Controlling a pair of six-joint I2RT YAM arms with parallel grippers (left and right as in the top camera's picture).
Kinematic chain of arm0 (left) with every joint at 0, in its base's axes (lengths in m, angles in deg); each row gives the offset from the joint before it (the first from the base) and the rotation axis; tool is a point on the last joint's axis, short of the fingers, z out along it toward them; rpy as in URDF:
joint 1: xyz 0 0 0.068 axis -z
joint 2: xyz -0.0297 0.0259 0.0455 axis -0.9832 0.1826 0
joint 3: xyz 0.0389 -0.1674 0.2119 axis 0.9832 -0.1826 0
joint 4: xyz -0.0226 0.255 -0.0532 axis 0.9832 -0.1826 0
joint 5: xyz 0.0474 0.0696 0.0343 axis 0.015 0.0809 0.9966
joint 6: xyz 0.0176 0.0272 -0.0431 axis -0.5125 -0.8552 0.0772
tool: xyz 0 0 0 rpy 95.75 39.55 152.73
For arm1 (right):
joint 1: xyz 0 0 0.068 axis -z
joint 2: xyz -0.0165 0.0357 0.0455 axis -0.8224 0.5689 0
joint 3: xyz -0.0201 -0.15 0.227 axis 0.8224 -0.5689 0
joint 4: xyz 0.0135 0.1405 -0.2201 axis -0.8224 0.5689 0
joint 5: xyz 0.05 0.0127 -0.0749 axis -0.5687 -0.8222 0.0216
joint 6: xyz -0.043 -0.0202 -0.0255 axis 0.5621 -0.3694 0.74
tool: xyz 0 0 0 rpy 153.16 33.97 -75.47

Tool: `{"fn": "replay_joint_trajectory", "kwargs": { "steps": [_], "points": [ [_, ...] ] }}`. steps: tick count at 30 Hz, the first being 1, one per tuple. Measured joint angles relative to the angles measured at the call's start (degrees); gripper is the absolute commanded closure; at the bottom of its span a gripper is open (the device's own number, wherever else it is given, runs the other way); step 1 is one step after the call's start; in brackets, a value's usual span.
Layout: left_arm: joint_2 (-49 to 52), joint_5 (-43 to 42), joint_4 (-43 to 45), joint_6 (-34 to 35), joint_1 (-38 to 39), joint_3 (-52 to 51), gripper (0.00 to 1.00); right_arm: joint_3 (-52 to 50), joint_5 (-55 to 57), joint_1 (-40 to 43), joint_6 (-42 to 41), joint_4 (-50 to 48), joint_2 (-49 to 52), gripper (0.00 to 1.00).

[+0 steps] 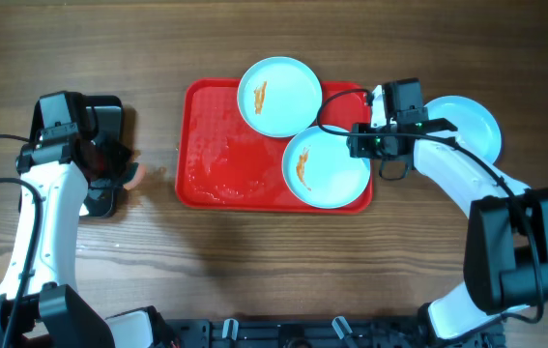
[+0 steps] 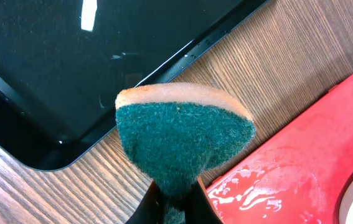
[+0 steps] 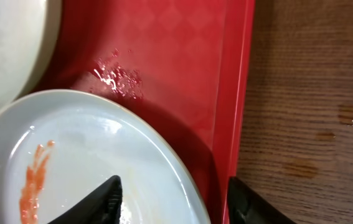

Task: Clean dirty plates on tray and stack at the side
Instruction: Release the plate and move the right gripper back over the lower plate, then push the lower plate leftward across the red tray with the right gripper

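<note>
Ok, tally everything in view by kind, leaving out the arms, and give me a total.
plates: 3
red tray: 1
black tray: 1
sponge: 1
Total: 6

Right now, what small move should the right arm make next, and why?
Probably close the right fingers on the orange-smeared plate: they stand apart astride its rim, one over the plate, one outside by the tray edge. The left fingers already pinch the sponge, so steadying the plate for wiping seems next.
</note>
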State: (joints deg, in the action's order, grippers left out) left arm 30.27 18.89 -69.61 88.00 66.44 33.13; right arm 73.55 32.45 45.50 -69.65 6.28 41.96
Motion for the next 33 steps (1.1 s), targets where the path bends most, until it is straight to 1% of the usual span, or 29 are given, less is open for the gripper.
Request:
{"fn": "replay_joint_trajectory", "kwargs": {
  "steps": [4, 15, 18, 24, 33],
  "points": [
    [0.0, 0.0, 0.0, 0.0, 0.0, 0.0, 0.96, 0.0, -0.3, -0.1, 0.4, 0.0, 1.0, 0.61],
    [0.0, 0.0, 0.0, 0.0, 0.0, 0.0, 0.96, 0.0, -0.7, -1.7, 0.4, 0.7, 1.0, 0.62],
    [0.0, 0.0, 0.0, 0.0, 0.0, 0.0, 0.96, 0.0, -1.1, -3.0, 0.4, 1.2, 1.0, 0.62],
    [0.0, 0.0, 0.0, 0.0, 0.0, 0.0, 0.96, 0.0, -2.6, -7.7, -1.5, 1.6, 1.0, 0.68],
    [0.0, 0.0, 0.0, 0.0, 0.0, 0.0, 0.96, 0.0, -4.6, -14.3, -7.2, -0.3, 1.0, 0.67]
  ]
}}
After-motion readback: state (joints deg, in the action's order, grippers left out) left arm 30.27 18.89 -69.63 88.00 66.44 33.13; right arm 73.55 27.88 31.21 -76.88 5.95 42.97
